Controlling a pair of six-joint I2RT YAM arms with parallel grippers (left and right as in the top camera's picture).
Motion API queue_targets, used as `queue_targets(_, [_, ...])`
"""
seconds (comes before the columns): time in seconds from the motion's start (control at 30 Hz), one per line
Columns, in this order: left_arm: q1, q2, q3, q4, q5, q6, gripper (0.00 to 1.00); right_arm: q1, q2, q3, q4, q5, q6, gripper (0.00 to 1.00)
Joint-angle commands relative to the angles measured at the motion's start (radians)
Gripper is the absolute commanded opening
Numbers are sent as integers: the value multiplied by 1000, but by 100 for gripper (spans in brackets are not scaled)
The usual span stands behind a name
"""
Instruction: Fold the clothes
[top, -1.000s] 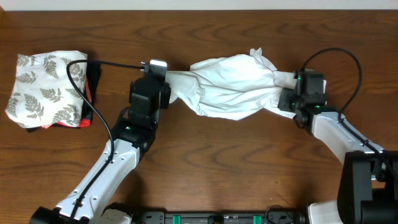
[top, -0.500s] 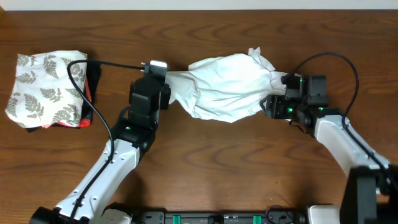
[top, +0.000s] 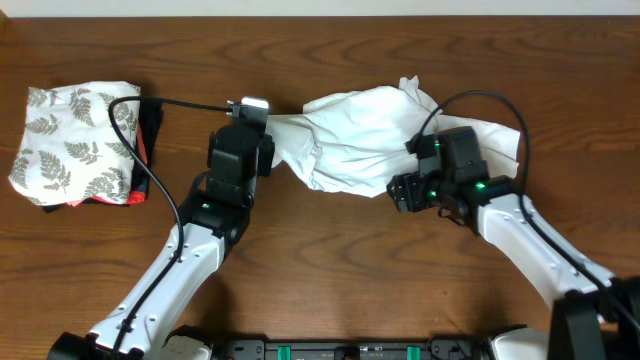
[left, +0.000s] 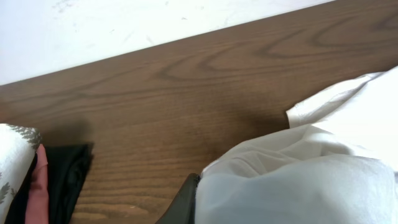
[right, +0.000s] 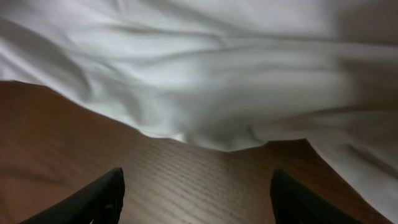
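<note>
Note the work surface: a dark brown wooden table with a pronounced grain, running the full width of the overhead view. Beyond its far edge you see a plain white strip; whether it is wall or floor cannot be told.

Locate the T-shirt at the centre rear of the table. It lies bunched and crumpled, not flat, stretching from the left gripper to behind the right arm.

Check the left gripper. Its fingers are closed on the left end of the T-shirt, and the cloth draws to a narrow neck there. The left wrist view shows the fabric gathered against one dark finger.

Check the right gripper. Its fingers stand well apart over bare wood and hold nothing. The near edge of the T-shirt lies just ahead of them.

At the left rear of the table, a folded fern-print cloth rests on black and red garments. A black cable runs over that pile to the left arm.
</note>
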Motion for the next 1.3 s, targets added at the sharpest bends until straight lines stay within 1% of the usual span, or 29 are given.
queue_targets(0.0, [6, -10, 8, 1, -19, 5, 6, 23, 69, -3, 34, 91, -19, 74])
queue_targets(0.13, [6, -10, 8, 1, -19, 5, 6, 26, 141, -3, 114, 153, -19, 75])
queue_targets(0.3, [6, -10, 8, 1, -19, 5, 6, 27, 188, -3, 169, 151, -19, 74])
queue_targets(0.37, [6, -10, 8, 1, -19, 5, 6, 28, 198, -3, 178, 139, -19, 72])
queue_targets(0.43, [6, -10, 8, 1, -19, 5, 6, 28, 203, -3, 188, 109, -19, 66])
queue_targets(0.5, [6, -10, 8, 1, -19, 5, 6, 28, 204, -3, 200, 89, -18, 57])
queue_targets(0.53, [6, -10, 8, 1, -19, 5, 6, 28, 204, -3, 207, 78, -18, 47])
queue_targets(0.63, [6, -10, 8, 1, -19, 5, 6, 28, 204, -3, 223, 49, -13, 5])
queue_targets(0.67, [6, -10, 8, 1, -19, 5, 6, 28, 204, -3, 224, 45, -10, 1])
queue_targets(0.77, [6, -10, 8, 2, -19, 5, 6, 28, 199, -2, 205, 40, -3, 1])
queue_targets(0.87, [6, -10, 8, 7, -19, 6, 6, 28, 165, 6, 157, -17, -3, 1])
queue_targets(0.97, [6, -11, 8, 22, -19, 6, 6, 26, 80, 53, 30, -88, -15, 1])
queue_targets(1.07, [6, -11, 8, 32, -19, 6, 6, 26, -33, 144, -126, -91, -63, 1])
queue_targets(1.17, [6, -11, 8, 27, -19, 6, 6, 13, -129, 245, -213, -38, -66, 1])
queue_targets(1.27, [6, -11, 8, 23, -19, 6, 6, -19, -209, 328, -241, 87, -13, 1])
